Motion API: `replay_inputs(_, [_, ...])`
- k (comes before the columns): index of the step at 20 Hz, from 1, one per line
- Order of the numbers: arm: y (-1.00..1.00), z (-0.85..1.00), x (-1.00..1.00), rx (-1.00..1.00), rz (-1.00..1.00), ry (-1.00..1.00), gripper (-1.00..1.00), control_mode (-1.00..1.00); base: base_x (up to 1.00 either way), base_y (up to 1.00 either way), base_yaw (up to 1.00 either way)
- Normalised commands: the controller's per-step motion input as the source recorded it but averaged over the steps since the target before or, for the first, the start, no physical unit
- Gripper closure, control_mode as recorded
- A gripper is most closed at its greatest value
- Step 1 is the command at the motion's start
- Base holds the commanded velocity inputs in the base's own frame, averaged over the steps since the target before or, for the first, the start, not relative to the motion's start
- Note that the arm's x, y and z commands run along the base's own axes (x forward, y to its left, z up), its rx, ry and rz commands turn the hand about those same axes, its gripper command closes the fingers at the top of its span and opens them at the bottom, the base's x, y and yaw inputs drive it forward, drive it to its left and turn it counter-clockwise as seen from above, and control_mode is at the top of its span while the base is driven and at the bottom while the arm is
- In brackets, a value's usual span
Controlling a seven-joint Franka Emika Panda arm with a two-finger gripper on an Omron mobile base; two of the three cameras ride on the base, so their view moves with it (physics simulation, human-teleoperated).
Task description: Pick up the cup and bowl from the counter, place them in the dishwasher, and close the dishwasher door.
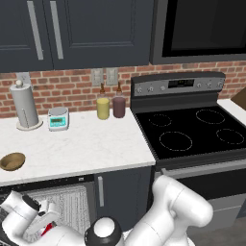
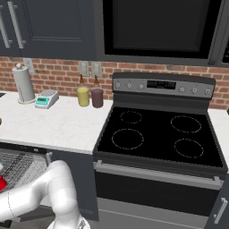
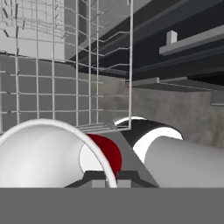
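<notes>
The gripper [image 3: 105, 178] is clamped on the rim of the cup [image 3: 52, 153]: in the hand view the white rim arcs up from between the two dark fingertips, the white inside faces the camera, and a patch of red wall shows just behind the rim. The cup therefore lies right at the gripper, mouth turned toward the hand, so its long axis runs away from the gripper toward the wire rack [image 3: 65, 65] of the dishwasher [image 1: 72, 204], which rises just beyond the cup. In the left base view the arm bends down from the lower right, with the hand [image 1: 29, 211] low in front of the open dishwasher, below the tabletop [image 1: 86, 144], and a sliver of the red cup [image 1: 47, 229] shows at the hand. In the right base view the forearm reaches left across the dishwasher opening, and a red patch of the cup [image 2: 2, 183] sits at the left edge, beside the rack. The coming move seems to turn on how the cup lines up with the rack; it looks close to being set down, but whether it already rests on the wires cannot be told. The bowl [image 1: 12, 161] sits on the tabletop above the dishwasher, well to the left of the stove [image 1: 192, 129] and apart from the arm, so it appears to be the next thing to fetch. The dishwasher door cannot be made out clearly, and by that judgement closing it remains to be done.
</notes>
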Motion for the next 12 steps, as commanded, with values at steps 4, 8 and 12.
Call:
replay_inputs(4, [0.16,-0.57,0.3,0.0,0.02,-0.25,1.0,-1.0,0.0,0.0,0.0])
replay_inputs(8, [0.2,-0.39,0.21,0.0,0.01,-0.07,1.0,-1.0,0.0,0.0,0.0])
replay_inputs(12, [0.06,-0.12,0.38,0.0,0.0,0.0,1.0,-1.0,0.0,0.0,0.0])
